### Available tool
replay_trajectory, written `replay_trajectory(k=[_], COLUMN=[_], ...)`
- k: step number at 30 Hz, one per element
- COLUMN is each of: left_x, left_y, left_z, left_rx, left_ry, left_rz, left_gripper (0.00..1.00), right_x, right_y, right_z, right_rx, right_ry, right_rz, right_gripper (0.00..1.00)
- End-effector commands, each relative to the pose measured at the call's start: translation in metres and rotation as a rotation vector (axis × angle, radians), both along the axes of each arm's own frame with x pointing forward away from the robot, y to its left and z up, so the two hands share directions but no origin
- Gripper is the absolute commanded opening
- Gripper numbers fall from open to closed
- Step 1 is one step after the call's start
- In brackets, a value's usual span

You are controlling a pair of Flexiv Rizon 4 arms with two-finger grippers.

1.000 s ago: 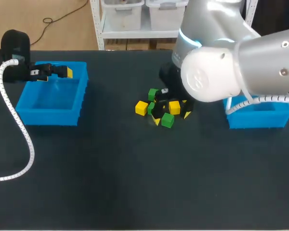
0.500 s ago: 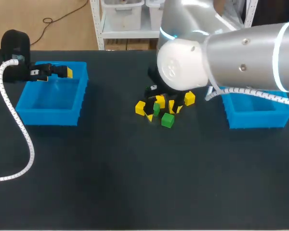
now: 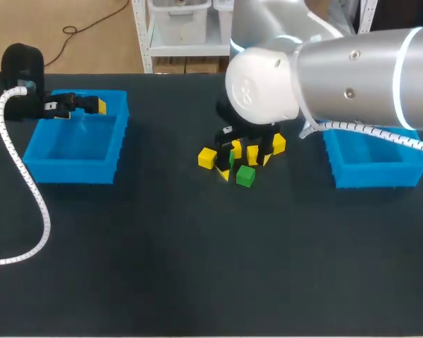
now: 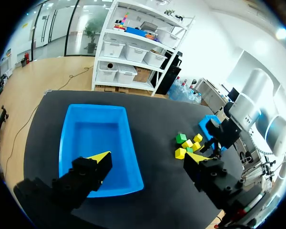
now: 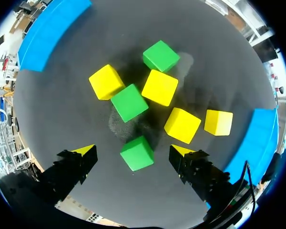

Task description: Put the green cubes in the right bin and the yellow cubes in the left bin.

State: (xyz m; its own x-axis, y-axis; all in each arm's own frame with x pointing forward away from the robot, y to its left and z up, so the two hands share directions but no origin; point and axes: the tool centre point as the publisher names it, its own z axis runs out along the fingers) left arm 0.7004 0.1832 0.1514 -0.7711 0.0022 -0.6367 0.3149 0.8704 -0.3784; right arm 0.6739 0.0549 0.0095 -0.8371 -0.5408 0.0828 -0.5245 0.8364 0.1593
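Several yellow and green cubes lie clustered mid-table, among them a yellow cube (image 3: 207, 158) and a green cube (image 3: 245, 176). My right gripper (image 3: 245, 151) hangs over the cluster. In the right wrist view it (image 5: 132, 151) stands open, and a green cube (image 5: 137, 153) lies between its fingers without touching them. Ahead of it lie two more green cubes (image 5: 129, 102) (image 5: 160, 56) and several yellow cubes (image 5: 159, 88). My left gripper (image 3: 84, 105) (image 4: 147, 160) stands open above the left blue bin (image 3: 74, 172) (image 4: 93, 136) with nothing in it. The right blue bin (image 3: 370, 176) sits partly under my right arm.
The left bin's floor shows bare. My right arm's bulky elbow (image 3: 324, 70) covers the table's far right and part of the cluster. A ribbed white cable (image 3: 25, 183) trails from my left arm across the table's left side.
My right arm has swung to the left and its gripper has shifted over the cube cluster. The cubes lie where they did before. The left arm has kept still.
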Motion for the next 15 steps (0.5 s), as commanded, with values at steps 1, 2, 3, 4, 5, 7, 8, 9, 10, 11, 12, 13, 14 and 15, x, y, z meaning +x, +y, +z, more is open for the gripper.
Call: replay_trajectory(k=[1, 2, 3, 4, 5, 7, 8, 9, 10, 11, 12, 13, 14, 15], left_x=[-0.001, -0.001, -0.001, -0.001, -0.001, -0.001, -0.001, -0.001, -0.001, -0.001, -0.001, -0.001, -0.001, -0.001], left_y=[0.001, 0.001, 0.001, 0.001, 0.001, 0.001, 0.001, 0.001, 0.001, 0.001, 0.001, 0.001, 0.001, 0.001], left_z=[-0.001, -0.001, -0.001, -0.001, -0.001, -0.001, -0.001, -0.001, -0.001, -0.001, -0.001, -0.001, -0.001, -0.001], left_rx=[-0.007, -0.007, -0.007, -0.007, -0.007, -0.007, -0.007, -0.007, -0.007, -0.007, -0.007, -0.007, -0.007, -0.007], left_ry=[-0.006, -0.006, -0.006, -0.006, -0.006, -0.006, -0.006, -0.006, -0.006, -0.006, -0.006, -0.006, -0.006, -0.006], left_rz=[-0.004, -0.004, -0.004, -0.004, -0.004, -0.004, -0.004, -0.004, -0.004, -0.004, -0.004, -0.004, -0.004, -0.004], left_gripper=[1.0, 1.0, 1.0, 1.0, 1.0, 1.0, 1.0, 1.0, 1.0, 1.0, 1.0, 1.0, 1.0, 1.0], right_x=[0.002, 0.003, 0.003, 0.003, 0.003, 0.002, 0.002, 0.002, 0.002, 0.001, 0.001, 0.001, 0.0, -0.001], right_y=[0.003, 0.003, 0.003, 0.004, 0.004, 0.004, 0.004, 0.004, 0.004, 0.003, 0.002, 0.001, 0.0, 0.0], right_z=[-0.004, -0.006, -0.008, -0.01, -0.011, -0.014, -0.014, -0.015, -0.015, -0.016, -0.016, -0.016, -0.016, -0.015], right_rx=[-0.008, -0.01, -0.011, -0.014, -0.015, -0.018, -0.018, -0.017, -0.016, -0.002, -0.007, -0.001, -0.013, -0.023], right_ry=[-0.003, -0.001, 0.002, 0.005, 0.007, 0.01, 0.011, 0.007, 0.004, -0.01, -0.03, -0.036, -0.06, -0.072], right_rz=[0.009, 0.012, 0.012, 0.014, 0.015, 0.018, 0.018, 0.022, 0.022, 0.017, 0.021, 0.018, 0.033, 0.037], right_gripper=[1.0, 1.0, 1.0, 1.0, 1.0, 1.0, 1.0, 1.0, 1.0, 1.0, 1.0, 1.0, 1.0, 1.0])
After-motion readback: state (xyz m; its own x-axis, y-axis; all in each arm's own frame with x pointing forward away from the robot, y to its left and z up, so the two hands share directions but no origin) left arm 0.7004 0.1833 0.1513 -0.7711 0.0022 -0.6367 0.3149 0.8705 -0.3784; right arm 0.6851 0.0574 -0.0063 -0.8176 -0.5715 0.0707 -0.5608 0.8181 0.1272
